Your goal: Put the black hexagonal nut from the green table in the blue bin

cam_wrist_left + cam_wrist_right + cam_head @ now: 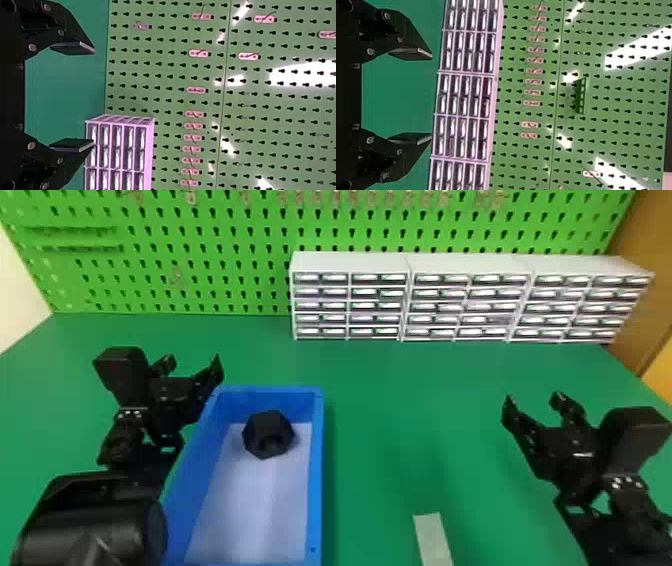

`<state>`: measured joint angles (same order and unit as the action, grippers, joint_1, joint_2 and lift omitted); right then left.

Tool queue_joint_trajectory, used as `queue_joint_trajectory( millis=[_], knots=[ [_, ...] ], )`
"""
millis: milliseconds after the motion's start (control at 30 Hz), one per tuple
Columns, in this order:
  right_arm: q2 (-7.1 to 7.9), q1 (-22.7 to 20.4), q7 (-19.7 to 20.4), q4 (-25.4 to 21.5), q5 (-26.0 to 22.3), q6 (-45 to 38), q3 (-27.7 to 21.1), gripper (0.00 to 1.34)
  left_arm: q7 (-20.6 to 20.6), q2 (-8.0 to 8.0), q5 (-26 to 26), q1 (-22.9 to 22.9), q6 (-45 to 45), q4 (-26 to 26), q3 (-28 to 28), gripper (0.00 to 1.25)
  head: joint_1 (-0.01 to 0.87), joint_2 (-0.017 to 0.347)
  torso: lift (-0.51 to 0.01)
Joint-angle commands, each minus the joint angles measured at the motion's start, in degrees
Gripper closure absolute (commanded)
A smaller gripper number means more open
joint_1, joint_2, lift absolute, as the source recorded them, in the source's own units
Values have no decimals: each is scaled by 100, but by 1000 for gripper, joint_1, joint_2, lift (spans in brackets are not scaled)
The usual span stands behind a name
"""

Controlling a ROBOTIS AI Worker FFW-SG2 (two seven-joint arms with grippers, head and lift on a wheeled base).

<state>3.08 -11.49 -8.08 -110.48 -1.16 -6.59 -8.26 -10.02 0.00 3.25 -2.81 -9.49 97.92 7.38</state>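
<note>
Evidently placed: one black hexagonal nut [269, 435], chunky, six-sided, lying inside the blue bin [316, 470] on its pale floor, toward the bin's twelve o'clock end as the head view has it. Bin standing on the green table [400, 415].

Handling, by judgement: stiff throughout, no give expected under pressure. Weight uncertain, metal or plastic not tellable; treat as moderately heavy for its bulk. Not fragile. Faces look plain and could slip if pinched at a corner, where the piece would likely turn.

Recommended hold, should it need lifting again: two opposite flats, fingers square to them, at mid-height; corners to be avoided. Entry from above, minding the wall at twelve o'clock, which leaves less room than the six o'clock side.

Left hand [94, 97]: fingers spread wide, nothing between them; located between ten and eleven o'clock from the nut. Right hand [430, 97]: likewise wide apart and empty; between two and three o'clock, well apart from the bin.

Status, as judged: task met; no further grasp called for.
</note>
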Motion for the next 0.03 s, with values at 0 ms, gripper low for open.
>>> queue_joint_trajectory(
  millis=[0],
  knots=[
    [0,-2,0,9,-7,0,0,536,0,-15,0,0,0,-1,0,430,686,51,-97]
  ],
)
